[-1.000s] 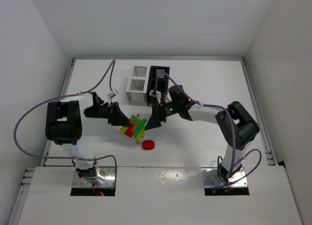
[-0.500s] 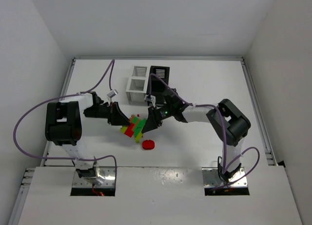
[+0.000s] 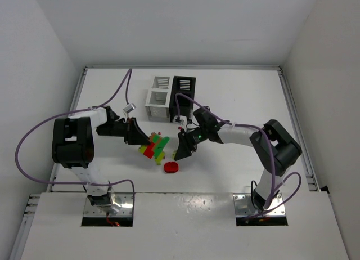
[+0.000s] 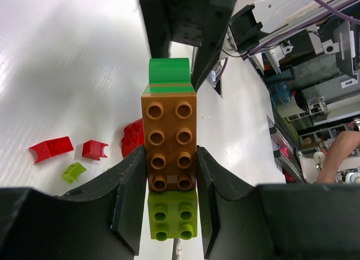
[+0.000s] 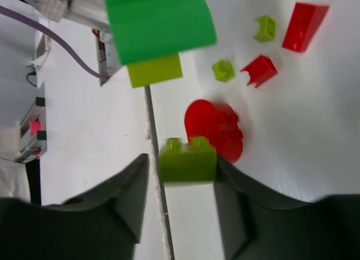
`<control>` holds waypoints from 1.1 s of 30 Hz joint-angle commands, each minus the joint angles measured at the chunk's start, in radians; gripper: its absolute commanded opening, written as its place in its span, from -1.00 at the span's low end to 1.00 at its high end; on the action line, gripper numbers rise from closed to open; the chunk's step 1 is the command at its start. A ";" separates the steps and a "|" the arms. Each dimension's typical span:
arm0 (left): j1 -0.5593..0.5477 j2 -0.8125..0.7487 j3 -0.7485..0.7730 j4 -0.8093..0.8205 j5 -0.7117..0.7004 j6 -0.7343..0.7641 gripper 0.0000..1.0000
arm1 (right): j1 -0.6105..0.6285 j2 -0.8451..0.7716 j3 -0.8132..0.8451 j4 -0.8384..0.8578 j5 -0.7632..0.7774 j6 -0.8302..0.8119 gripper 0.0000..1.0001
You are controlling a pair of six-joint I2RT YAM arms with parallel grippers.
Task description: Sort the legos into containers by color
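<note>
Yellow-green lego [image 5: 187,158] pulled off stack [image 4: 169,142], right tool [image 5: 181,171] withdrawn

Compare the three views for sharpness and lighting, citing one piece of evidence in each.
Top external: even, soft light, faint shadows on the white table. Left wrist: the orange-brown brick is crisp, while the table behind washes out white. Right wrist: the green curved brick up close looks soft-edged; the yellow-green brick between the fingers is blurrier.
</note>
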 commanded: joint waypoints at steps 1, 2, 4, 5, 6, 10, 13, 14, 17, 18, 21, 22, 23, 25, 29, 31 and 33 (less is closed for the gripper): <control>0.009 -0.030 0.027 0.007 0.179 0.051 -1.00 | -0.002 0.000 0.021 -0.076 0.028 -0.088 0.03; 0.009 -0.030 0.027 0.007 0.179 0.051 -1.00 | -0.002 0.000 0.030 -0.009 0.028 -0.039 0.20; 0.009 -0.030 0.027 0.007 0.179 0.042 -1.00 | 0.010 0.000 0.030 0.071 0.028 0.012 0.51; 0.009 -0.030 0.027 0.007 0.179 0.041 -1.00 | 0.010 0.000 0.043 0.106 0.028 0.035 0.68; 0.009 -0.030 0.027 0.007 0.179 0.032 -1.00 | 0.019 0.014 0.059 0.140 0.017 0.070 0.68; 0.009 -0.030 0.027 0.007 0.179 0.023 -1.00 | 0.019 0.089 0.083 0.396 -0.021 0.279 0.70; 0.009 -0.030 0.037 0.007 0.179 0.014 -1.00 | 0.029 0.130 0.083 0.508 -0.021 0.386 0.70; 0.009 -0.021 0.038 0.007 0.179 0.014 -1.00 | 0.029 0.141 0.096 0.508 -0.021 0.397 0.65; 0.009 -0.010 0.050 0.007 0.179 0.005 -1.00 | 0.038 0.170 0.096 0.543 -0.041 0.419 0.54; 0.009 -0.010 0.061 0.007 0.179 0.005 -1.00 | 0.038 0.170 0.096 0.559 -0.053 0.431 0.51; 0.009 0.015 0.071 0.007 0.179 -0.006 -1.00 | 0.038 0.170 0.096 0.568 -0.073 0.431 0.30; 0.009 0.015 0.082 0.007 0.179 -0.006 -1.00 | 0.047 0.170 0.096 0.568 -0.082 0.431 0.24; 0.009 0.015 0.082 0.007 0.179 -0.006 -1.00 | 0.047 0.170 0.096 0.568 -0.082 0.431 0.16; 0.009 0.024 0.082 0.007 0.179 -0.006 -1.00 | 0.047 0.170 0.096 0.579 -0.082 0.431 -0.15; 0.009 0.024 0.082 0.007 0.179 -0.006 -1.00 | 0.047 0.170 0.096 0.588 -0.082 0.431 -0.95; 0.009 0.024 0.082 0.007 0.179 -0.006 -1.00 | 0.047 0.138 0.071 0.577 -0.082 0.405 -1.00; 0.022 0.024 0.082 0.007 0.179 -0.006 -1.00 | 0.035 0.111 0.062 0.512 -0.082 0.349 -1.00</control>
